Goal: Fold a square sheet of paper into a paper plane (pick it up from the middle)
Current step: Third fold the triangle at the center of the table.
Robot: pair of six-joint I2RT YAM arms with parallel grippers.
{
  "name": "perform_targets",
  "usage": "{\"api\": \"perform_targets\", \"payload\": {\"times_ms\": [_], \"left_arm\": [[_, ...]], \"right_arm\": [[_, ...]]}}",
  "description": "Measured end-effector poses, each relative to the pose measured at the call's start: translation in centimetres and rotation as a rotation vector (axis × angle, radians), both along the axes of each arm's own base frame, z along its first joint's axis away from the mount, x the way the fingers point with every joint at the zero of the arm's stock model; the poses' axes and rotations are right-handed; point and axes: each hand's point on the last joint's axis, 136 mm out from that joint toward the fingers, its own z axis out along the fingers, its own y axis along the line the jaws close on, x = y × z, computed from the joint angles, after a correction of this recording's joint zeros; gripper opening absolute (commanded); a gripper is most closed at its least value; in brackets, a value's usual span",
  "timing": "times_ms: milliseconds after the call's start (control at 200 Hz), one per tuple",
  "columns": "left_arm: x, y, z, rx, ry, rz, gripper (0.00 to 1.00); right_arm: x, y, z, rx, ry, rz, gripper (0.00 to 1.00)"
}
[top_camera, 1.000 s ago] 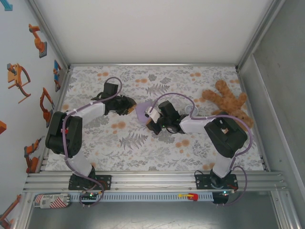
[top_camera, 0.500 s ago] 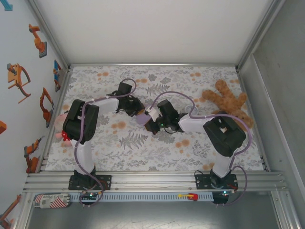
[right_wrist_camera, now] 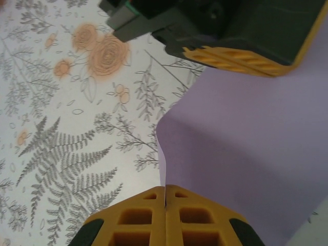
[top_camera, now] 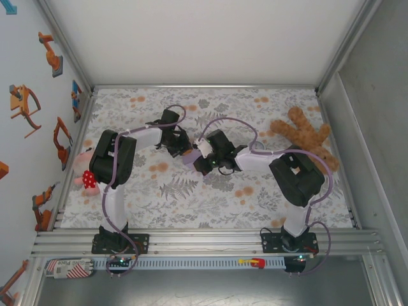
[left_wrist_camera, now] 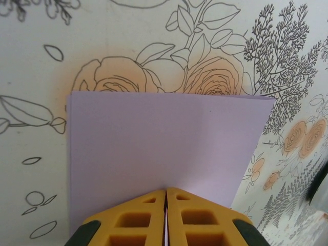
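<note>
Left arm swung in since a second ago, jaws now pinched. My left gripper (left_wrist_camera: 165,197) clamps the square sheet of paper (left_wrist_camera: 164,138), which spreads toward 12 o'clock. My right gripper (right_wrist_camera: 165,197) clamps the opposite edge, mid-table above the tablecloth (left_wrist_camera: 154,31).

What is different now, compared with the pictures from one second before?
The left gripper moved right, toward the right gripper, and shut on the purple paper. The right gripper kept its grip on the paper, almost in place. The teddy bear and the tablecloth did not move.
</note>
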Motion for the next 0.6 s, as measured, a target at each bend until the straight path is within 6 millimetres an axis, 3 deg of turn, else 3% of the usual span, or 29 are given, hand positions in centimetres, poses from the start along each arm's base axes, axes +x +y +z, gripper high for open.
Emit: {"api": "perform_targets", "payload": {"times_ms": [200,601], "left_arm": [[0.0,0.0,0.0,0.003,-0.008,-0.019,0.07],[-0.1,-0.1,0.0,0.001,-0.012,-0.030,0.07]], "right_arm": [[1.4,-0.3,-1.0,-0.046,0.009,-0.077,0.00],[2.3,-1.3,-1.9,-0.098,0.014,-0.161,0.00]]}}
